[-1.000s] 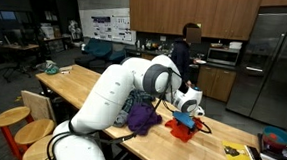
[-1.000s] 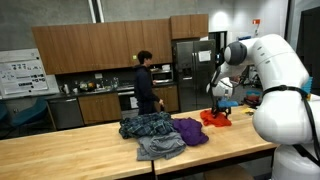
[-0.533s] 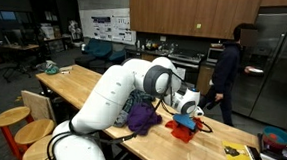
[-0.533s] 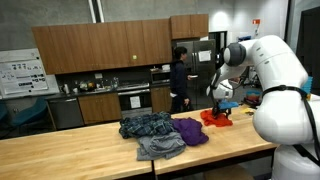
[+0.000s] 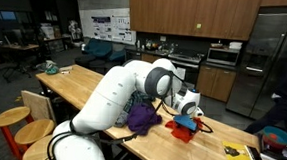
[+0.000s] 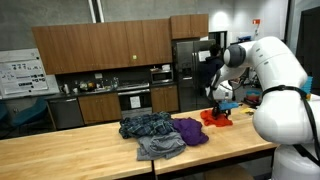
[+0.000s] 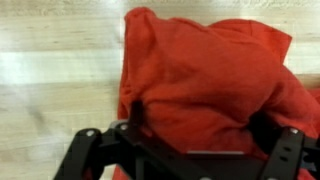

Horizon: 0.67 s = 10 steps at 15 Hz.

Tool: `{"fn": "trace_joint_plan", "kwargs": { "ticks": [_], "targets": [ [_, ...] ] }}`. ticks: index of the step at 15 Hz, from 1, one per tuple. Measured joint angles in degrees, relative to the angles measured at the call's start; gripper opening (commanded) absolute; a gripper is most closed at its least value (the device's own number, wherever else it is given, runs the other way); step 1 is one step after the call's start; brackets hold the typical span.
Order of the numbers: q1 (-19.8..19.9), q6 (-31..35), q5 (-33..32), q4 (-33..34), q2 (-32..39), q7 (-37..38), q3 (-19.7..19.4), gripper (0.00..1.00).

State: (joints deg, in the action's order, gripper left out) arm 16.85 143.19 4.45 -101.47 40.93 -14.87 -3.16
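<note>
A red cloth (image 7: 210, 75) is seen bunched on the wooden tabletop (image 7: 50, 70) in the wrist view, filling the picture from the centre out to 3 o'clock, while bare wood is left at 9 o'clock. The jaws are spread wide and lowered astride the cloth, so that a fold of it is flanked by the two dark fingers (image 7: 138, 118). Nothing is clamped, and whether the pads are pressed into the fabric cannot be told.

In both exterior views the red cloth (image 5: 185, 130) (image 6: 216, 118) is found directly under the white arm (image 5: 113, 93), near the tabletop's edge. A purple cloth (image 5: 141, 117) is laid just beside it, at about 9 o'clock. In an exterior view, a dark plaid garment (image 6: 147, 125) and a grey cloth (image 6: 160, 148) are heaped against the purple one.
</note>
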Motion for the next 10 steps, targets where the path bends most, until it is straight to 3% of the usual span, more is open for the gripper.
{"fn": "trace_joint_plan", "kwargs": {
  "ticks": [2, 3, 5, 10],
  "targets": [
    [0.4, -0.9, 0.0, 0.7, 0.3, -0.9, 0.3, 1.00],
    [0.6, -1.5, 0.1, 1.0, 0.4, -1.4, 0.5, 0.75],
    [1.1, -2.3, 0.1, 1.8, 0.8, -2.3, 0.9, 0.69],
    [1.9, -4.6, 0.3, 3.4, 0.8, -4.5, 1.6, 0.35]
  ]
}}
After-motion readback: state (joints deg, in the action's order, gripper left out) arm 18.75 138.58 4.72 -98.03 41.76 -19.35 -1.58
